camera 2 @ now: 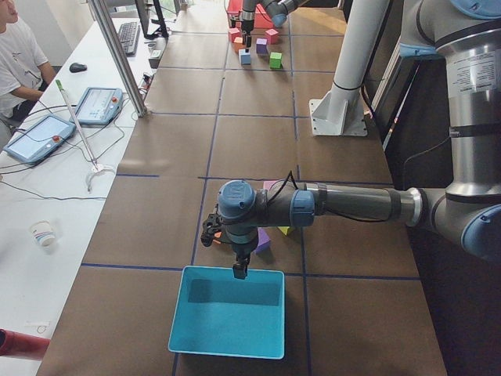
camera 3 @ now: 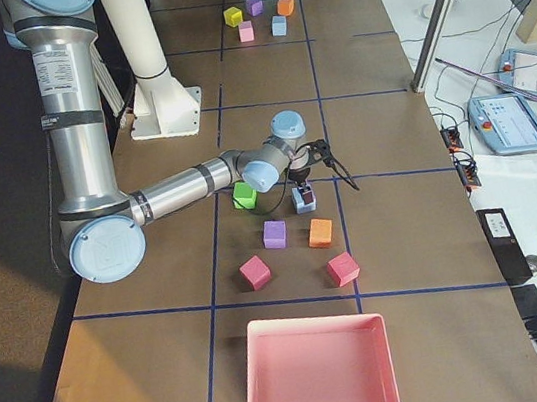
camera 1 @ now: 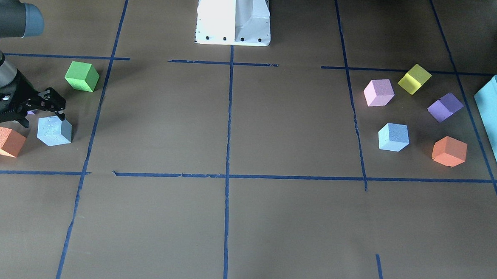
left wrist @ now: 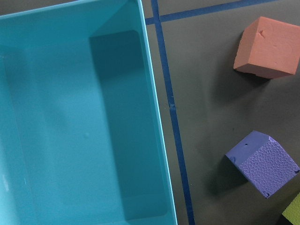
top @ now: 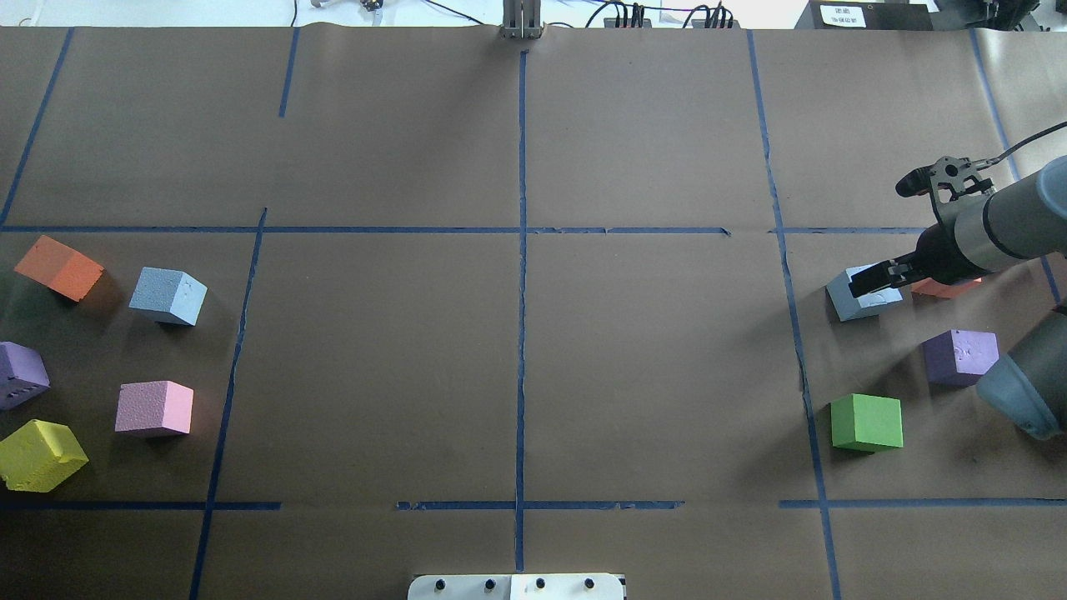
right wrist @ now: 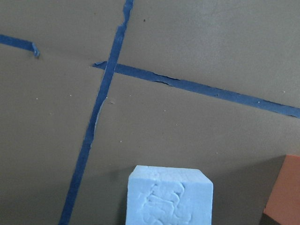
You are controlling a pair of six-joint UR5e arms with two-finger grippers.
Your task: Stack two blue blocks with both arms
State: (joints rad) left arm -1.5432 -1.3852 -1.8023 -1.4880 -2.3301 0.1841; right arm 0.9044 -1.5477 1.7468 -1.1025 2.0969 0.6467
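One blue block lies on the robot's right side of the table, between an orange cube and a green cube. My right gripper is open and hangs just over the block's rear top edge, without holding it. The block fills the bottom of the right wrist view. The other blue block lies free on the robot's left side. My left gripper shows only in the exterior left view, above the far rim of the teal box. I cannot tell if it is open or shut.
Around the free blue block lie a pink cube, a yellow cube, a purple cube and an orange cube. Another purple cube sits near my right arm. A pink tray stands at the table's right end.
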